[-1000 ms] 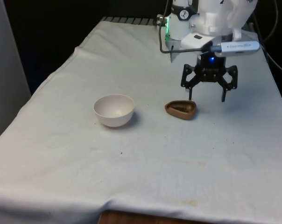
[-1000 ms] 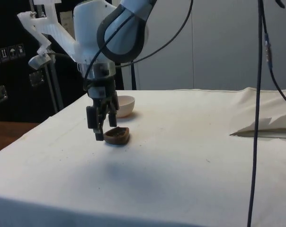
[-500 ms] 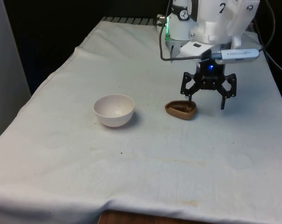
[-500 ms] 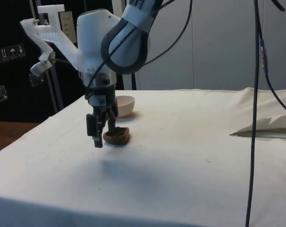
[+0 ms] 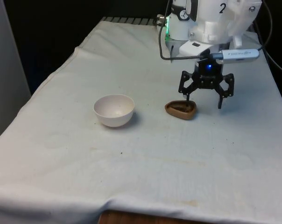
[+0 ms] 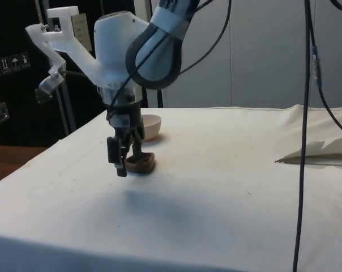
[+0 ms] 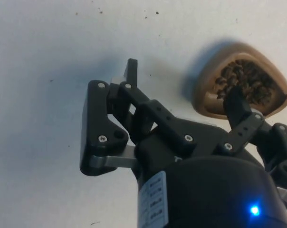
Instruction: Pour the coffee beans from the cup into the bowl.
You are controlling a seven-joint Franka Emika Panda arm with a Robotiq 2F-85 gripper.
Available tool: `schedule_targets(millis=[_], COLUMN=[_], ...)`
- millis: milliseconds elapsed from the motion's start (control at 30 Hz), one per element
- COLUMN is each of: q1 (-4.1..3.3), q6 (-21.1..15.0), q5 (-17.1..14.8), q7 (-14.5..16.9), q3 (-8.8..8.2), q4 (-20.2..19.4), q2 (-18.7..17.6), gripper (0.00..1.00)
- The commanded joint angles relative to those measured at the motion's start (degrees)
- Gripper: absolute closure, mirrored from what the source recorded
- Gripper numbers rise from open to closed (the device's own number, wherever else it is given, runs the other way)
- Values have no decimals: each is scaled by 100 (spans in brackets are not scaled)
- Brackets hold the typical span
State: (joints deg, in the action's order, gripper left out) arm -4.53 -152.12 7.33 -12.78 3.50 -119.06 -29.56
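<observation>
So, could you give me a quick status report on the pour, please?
Gripper open, low beside the brown cup, one finger over its rim. Cup on the cloth, beans inside. Bowl empty, nothing between.

Quick count of what's on my table: one brown cup [image 5: 180, 109], loaded with coffee beans [image 7: 243, 84], too many and too heaped to count. One white bowl [image 5: 114, 110]. One white cloth [image 5: 145, 163] under everything. And one gripper [image 5: 203, 101] of mine, with two fingers [image 7: 130, 72].
</observation>
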Motion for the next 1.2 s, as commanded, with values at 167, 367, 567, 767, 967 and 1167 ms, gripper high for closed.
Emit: schedule_targets(millis=[167, 367, 567, 767, 967, 1167], q1=[-63, -52, 0, -52, -52, -52], q6=[-80, -80, -6, -69, -69, -69], q5=[97, 183, 166, 344, 395, 401], q7=[-92, -160, -120, -275, -315, -321], q3=[-92, -92, -34, -109, -109, -109], q4=[-11, 6, 11, -6, 0, 0], q2=[-17, -46, -52, -46, -46, -52], gripper=[0, 0, 0, 0, 16, 45])
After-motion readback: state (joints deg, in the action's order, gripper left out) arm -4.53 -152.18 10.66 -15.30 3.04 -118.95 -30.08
